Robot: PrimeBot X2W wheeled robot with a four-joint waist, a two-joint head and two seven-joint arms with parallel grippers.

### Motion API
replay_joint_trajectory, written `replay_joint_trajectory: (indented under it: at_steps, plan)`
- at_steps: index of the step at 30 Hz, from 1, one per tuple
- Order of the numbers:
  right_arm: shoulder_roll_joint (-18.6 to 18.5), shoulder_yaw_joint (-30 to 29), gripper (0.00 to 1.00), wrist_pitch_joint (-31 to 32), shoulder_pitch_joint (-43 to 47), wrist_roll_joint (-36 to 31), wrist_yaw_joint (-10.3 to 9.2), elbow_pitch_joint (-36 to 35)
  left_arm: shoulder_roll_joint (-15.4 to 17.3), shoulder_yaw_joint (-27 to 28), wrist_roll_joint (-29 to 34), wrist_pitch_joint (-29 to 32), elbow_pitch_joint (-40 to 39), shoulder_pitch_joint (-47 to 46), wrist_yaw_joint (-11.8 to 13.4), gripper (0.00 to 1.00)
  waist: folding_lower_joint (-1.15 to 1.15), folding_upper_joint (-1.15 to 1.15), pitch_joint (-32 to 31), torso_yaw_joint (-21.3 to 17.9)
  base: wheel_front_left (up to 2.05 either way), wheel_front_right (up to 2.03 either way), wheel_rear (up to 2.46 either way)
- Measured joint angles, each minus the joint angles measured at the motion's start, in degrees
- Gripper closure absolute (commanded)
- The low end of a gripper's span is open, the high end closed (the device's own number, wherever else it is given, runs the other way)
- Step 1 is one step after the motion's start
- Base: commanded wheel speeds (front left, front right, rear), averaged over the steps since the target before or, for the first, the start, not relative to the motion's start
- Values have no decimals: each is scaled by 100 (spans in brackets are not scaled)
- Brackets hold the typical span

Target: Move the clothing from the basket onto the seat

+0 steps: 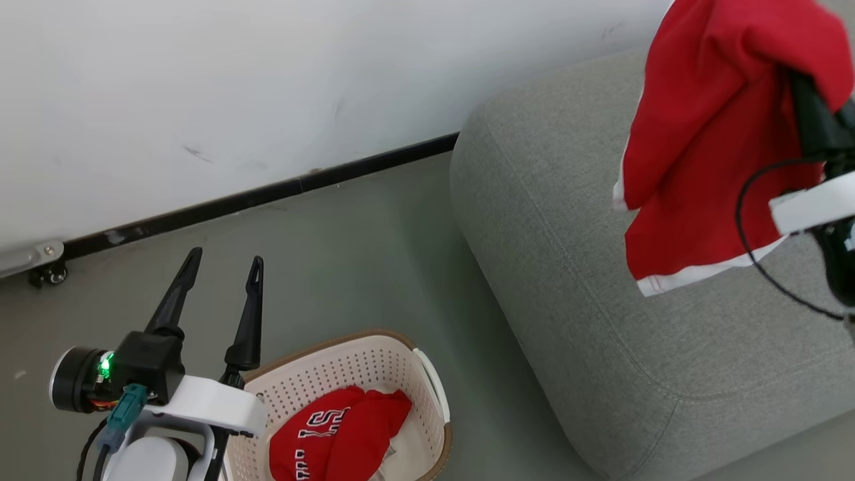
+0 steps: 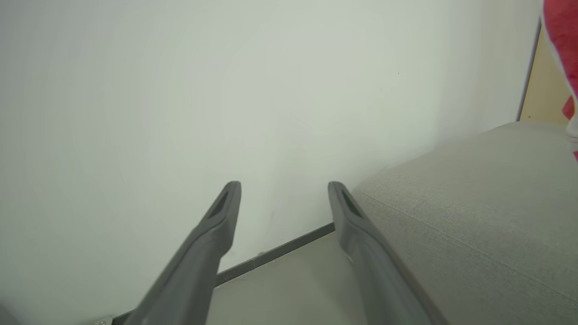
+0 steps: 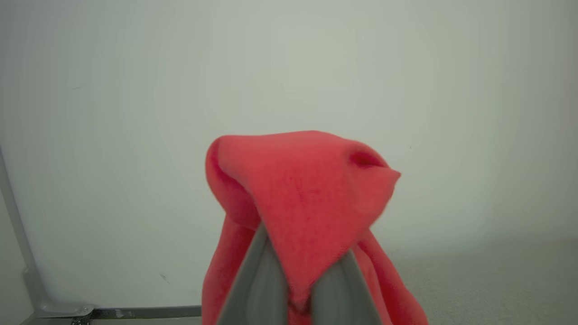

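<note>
A red garment with white trim (image 1: 708,133) hangs from my right gripper (image 1: 801,73), raised above the grey seat (image 1: 601,267) at the right. In the right wrist view the red garment (image 3: 307,189) drapes over the fingertips, and the gripper (image 3: 300,266) is shut on it. The red jersey (image 1: 340,434) with white-outlined lettering lies in the cream basket (image 1: 320,374) on the floor at the bottom centre. My left gripper (image 1: 224,264) stands open just left of the basket, fingers pointing toward the wall. In the left wrist view the left gripper (image 2: 284,189) holds nothing.
A white wall (image 1: 267,87) with a dark baseboard (image 1: 267,194) runs behind the basket and seat. Grey floor (image 1: 374,267) lies between them. A metal bracket with a small wheel (image 1: 40,264) sits at the wall's foot on the far left.
</note>
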Motion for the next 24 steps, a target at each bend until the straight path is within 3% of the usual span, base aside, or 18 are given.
replay_joint_trajectory:
  at_steps: [13,24]
  plan:
    - [-353,-279,100,545,-1127,-113,0,933,233,115,111,1,-630,63,137,0,0,0,609,160,0,0,0]
    - [-515,-686,100,570,-1749,-205,0,1718,468,115,314,192,-1162,41,137,0,0,0,1179,385,0,0,0]
